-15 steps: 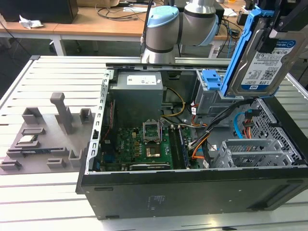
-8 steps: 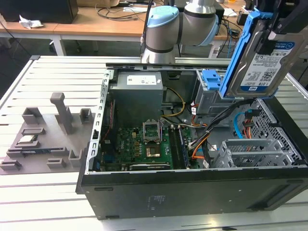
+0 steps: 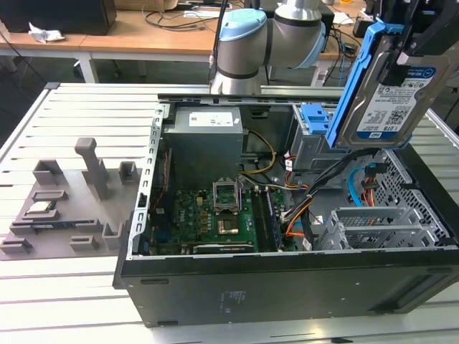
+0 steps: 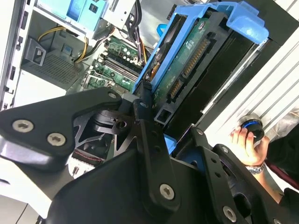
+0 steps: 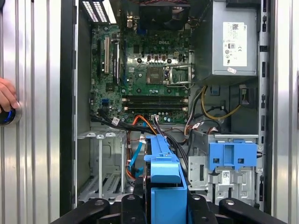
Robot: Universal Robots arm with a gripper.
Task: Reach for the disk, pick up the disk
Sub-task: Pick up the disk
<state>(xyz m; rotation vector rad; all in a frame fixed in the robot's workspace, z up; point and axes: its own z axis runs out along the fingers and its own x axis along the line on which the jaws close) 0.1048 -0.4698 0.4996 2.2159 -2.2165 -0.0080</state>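
Disk (image 3: 396, 92) is hanging in the air above the open computer case (image 3: 287, 287), tilted with its labelled face toward the exterior view's camera and its blue bracket (image 3: 356, 79) running along the side toward the exterior view's left. It is sitting clear of the case, over the drive-bay corner at the exterior view's right. In the second wrist view the gripper (image 4: 154, 119) is clamping the disk (image 4: 187, 65), its black fingers (image 4: 145, 116) pressing on the drive's edges next to the blue bracket (image 4: 243, 21), so the gripper is closed on the disk. In the first wrist view the blue bracket (image 5: 166, 186) is showing between the gripper's black links (image 5: 161, 205), with the motherboard (image 5: 145, 74) and the grey power supply (image 5: 233, 42) lying below inside the case. A blue drive-bay latch (image 5: 232, 155) is sitting in the case near the power supply. The case is lying on its side on the slatted metal bench (image 3: 79, 107), beside a grey fixture tray (image 3: 68, 208). A person's hand (image 4: 245, 140) is resting on a round knob (image 4: 253, 127) at the edge of the bench.
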